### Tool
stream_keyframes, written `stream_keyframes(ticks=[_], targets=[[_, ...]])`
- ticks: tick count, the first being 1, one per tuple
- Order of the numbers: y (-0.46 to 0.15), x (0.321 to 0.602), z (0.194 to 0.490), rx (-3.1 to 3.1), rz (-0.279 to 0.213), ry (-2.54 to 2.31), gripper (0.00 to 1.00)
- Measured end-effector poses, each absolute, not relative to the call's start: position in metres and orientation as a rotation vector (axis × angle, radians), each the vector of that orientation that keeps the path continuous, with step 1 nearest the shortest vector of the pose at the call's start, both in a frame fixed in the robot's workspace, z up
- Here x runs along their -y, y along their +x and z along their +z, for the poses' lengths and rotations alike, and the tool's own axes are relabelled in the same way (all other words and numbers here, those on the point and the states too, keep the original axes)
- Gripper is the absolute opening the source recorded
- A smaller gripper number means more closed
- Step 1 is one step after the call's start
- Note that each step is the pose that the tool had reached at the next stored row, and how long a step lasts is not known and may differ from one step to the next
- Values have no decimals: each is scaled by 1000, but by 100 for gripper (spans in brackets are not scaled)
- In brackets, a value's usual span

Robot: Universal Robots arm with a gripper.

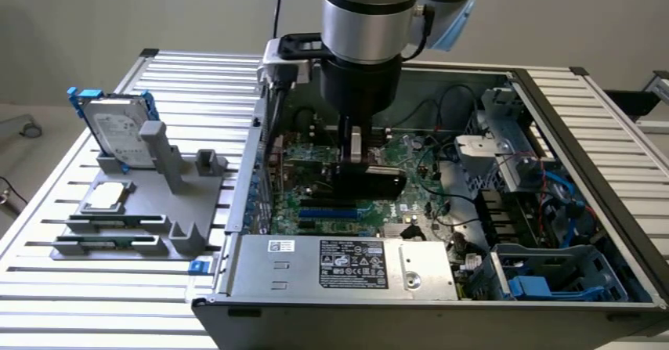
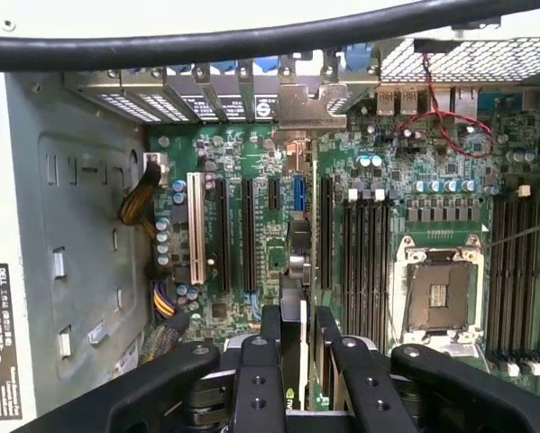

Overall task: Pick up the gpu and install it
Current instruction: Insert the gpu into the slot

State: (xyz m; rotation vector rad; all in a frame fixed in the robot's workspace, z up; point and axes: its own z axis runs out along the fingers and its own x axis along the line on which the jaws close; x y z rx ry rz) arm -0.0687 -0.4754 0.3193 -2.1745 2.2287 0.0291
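tool (image 1: 356, 160) half closed, clamping gpu (image 1: 370, 184), above motherboard (image 2: 279, 257)

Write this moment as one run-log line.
gripper: shut on gpu | gpu: over motherboard | place: inside open case | seated: cannot tell

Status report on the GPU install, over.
Gripper jaws shut on the gpu. Card inside the open case, over the motherboard slots; seating unclear. Hard drive on the rack outside, not in the way.
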Motion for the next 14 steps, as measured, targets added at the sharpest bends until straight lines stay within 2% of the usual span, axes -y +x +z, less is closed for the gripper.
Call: stream_keyframes(ticks=[14], targets=[[-77, 476, 304, -2228, 28, -2174, 26]])
